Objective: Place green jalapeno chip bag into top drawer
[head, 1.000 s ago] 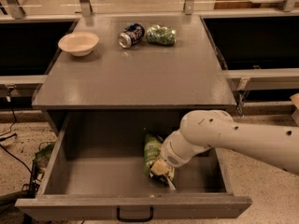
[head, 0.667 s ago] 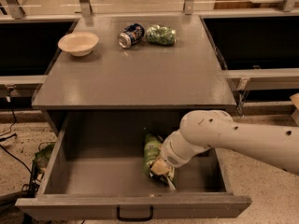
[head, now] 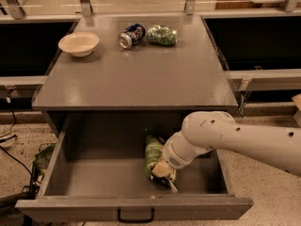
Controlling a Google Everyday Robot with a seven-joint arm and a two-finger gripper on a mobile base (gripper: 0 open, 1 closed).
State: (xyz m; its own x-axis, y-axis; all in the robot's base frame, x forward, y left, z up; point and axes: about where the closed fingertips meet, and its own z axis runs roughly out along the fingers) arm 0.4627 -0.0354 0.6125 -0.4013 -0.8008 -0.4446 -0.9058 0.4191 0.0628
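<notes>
The green jalapeno chip bag (head: 152, 153) lies inside the open top drawer (head: 94, 182), right of its middle, with its near end under the gripper. My gripper (head: 164, 173) reaches down into the drawer from the right on a white arm (head: 225, 135) and sits on the bag's near end. The arm's wrist hides much of the gripper. The drawer is pulled fully out, with a small black handle (head: 135, 217) on its front panel.
On the grey table top (head: 136, 74) stand a cream bowl (head: 79, 43) at the back left, a tipped soda can (head: 132, 35) and a shiny dark-green wadded packet (head: 162, 35) at the back middle. Cables and a green object (head: 42, 157) lie on the floor at left.
</notes>
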